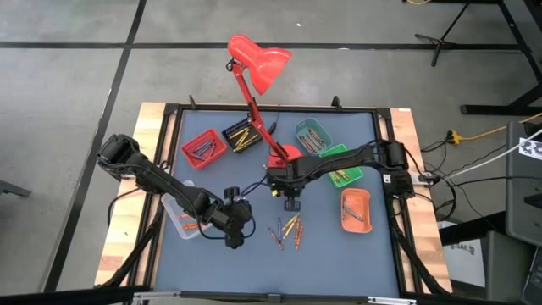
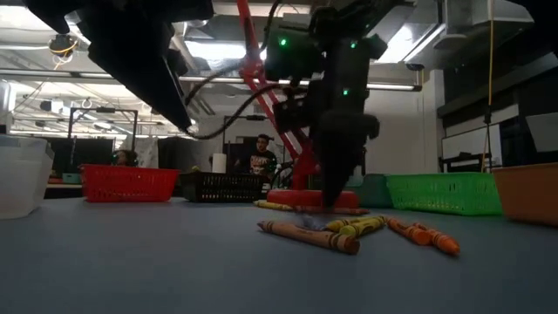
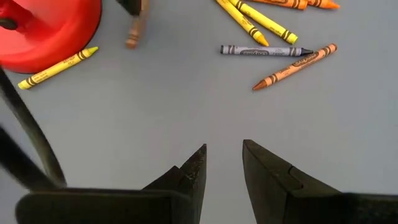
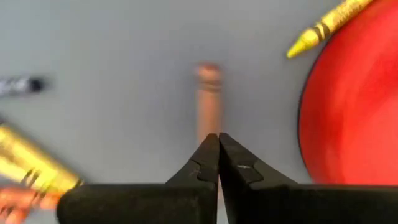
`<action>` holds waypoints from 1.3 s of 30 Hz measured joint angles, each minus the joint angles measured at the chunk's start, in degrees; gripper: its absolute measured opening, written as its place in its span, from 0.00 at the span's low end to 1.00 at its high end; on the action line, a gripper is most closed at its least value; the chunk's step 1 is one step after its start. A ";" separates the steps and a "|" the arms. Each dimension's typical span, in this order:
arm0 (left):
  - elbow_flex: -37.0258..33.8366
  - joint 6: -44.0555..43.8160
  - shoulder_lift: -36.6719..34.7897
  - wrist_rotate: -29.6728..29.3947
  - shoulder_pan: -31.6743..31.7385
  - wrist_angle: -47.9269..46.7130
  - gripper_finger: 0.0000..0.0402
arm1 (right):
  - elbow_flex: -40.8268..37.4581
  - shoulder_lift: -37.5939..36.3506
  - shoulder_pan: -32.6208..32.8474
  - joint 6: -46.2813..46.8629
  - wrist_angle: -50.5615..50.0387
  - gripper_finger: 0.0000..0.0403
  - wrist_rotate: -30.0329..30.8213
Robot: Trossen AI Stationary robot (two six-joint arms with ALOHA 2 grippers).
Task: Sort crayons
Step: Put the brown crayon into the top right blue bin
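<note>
We see the right arm reaching in across the table's middle, wrist bent down, the right gripper (image 4: 218, 146) pinched tight together at the tips; the left arm lies low along the near left side, its left gripper (image 3: 222, 163) parted, holding nothing

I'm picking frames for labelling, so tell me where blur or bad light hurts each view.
High view: evenly lit and sharp. Low view: backlit by ceiling lights, both arms near silhouettes, the crayons readable. Left wrist view: crisp, soft shadows under the left gripper. Right wrist view: blurred; the brown crayon at the shut right gripper and the red lamp base look smeared.
</note>
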 joint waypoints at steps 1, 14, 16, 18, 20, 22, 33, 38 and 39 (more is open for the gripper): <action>0.00 0.00 0.00 -0.03 0.00 0.07 0.22 | 0.02 -0.66 0.00 -0.08 -0.94 0.01 -0.34; 0.00 0.04 0.00 -0.19 0.00 1.30 0.22 | 0.09 -9.48 0.68 1.96 -6.34 0.01 -4.14; 0.00 0.04 0.00 -0.19 0.00 1.40 0.22 | 0.11 -9.16 1.40 3.22 -5.39 0.02 -6.32; 0.00 0.04 0.00 -0.19 0.00 1.72 0.22 | 0.09 -8.93 2.57 2.93 -5.49 0.03 -8.47; 0.00 0.04 0.00 -0.19 0.00 1.70 0.22 | 0.09 -8.68 3.91 1.65 -4.93 0.04 -9.77; 0.00 0.13 0.00 -0.19 0.01 1.70 0.22 | 0.09 -8.49 5.38 0.39 -3.56 0.06 -9.98; 0.00 0.14 0.00 -0.10 -0.02 2.24 0.22 | 0.13 -4.10 11.13 -1.75 3.89 0.27 -0.29; 0.00 0.16 0.00 -0.11 -0.02 2.59 0.22 | 0.13 -1.01 11.42 -1.55 3.79 0.28 0.16; 0.00 0.19 0.00 -0.11 -0.02 2.66 0.22 | 0.13 -0.56 11.33 -1.54 3.65 0.28 0.16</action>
